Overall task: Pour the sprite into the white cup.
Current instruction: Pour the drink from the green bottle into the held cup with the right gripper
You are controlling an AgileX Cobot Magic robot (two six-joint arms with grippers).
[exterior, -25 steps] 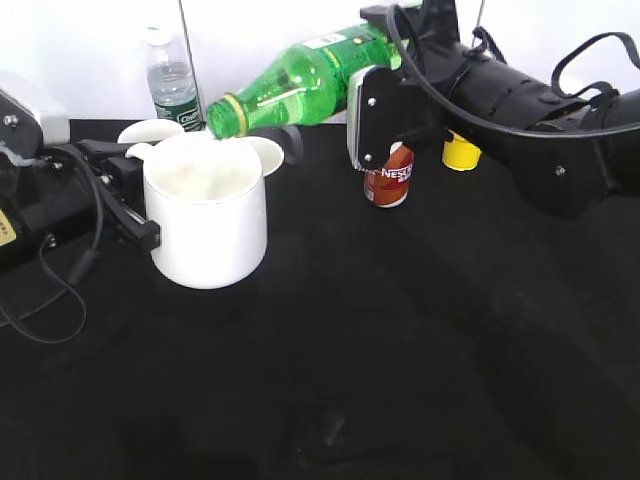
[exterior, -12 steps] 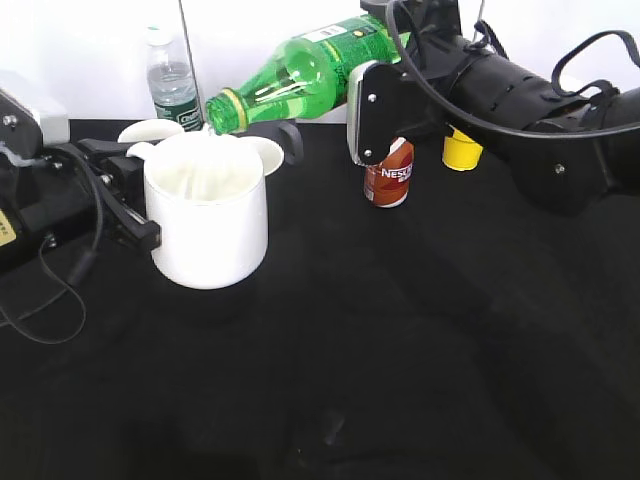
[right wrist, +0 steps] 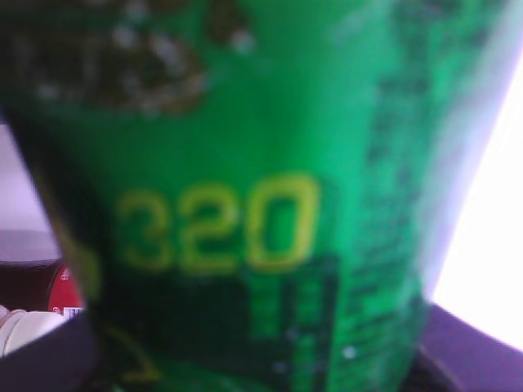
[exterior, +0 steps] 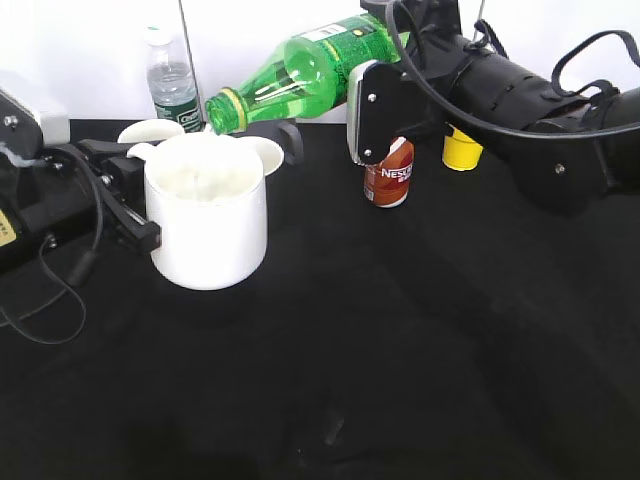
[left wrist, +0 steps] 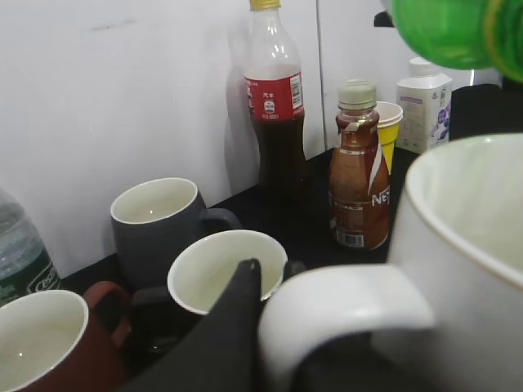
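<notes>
Right arm extended from right, right gripper (exterior: 372,105) clamped on tall translucent green plastic bottle (exterior: 300,75), held tilted with open neck down-left, just above white ceramic mug (exterior: 207,222) held above black table (exterior: 420,330). Left gripper (exterior: 130,205) at mug handle; closed on it. Behind: brown Nescafe bottle (exterior: 388,177), dark grey mug (left wrist: 155,222), yellow paper cup (exterior: 462,151), small clear water bottle (exterior: 171,82).

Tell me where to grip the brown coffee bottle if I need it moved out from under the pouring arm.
Grip the coffee bottle around its labelled body, coming in level from the front. It stands upright, and the right gripper holding the green bottle hangs close over its cap, so a top approach looks blocked. The body is round and even, so it likely suits a side pinch.
</notes>
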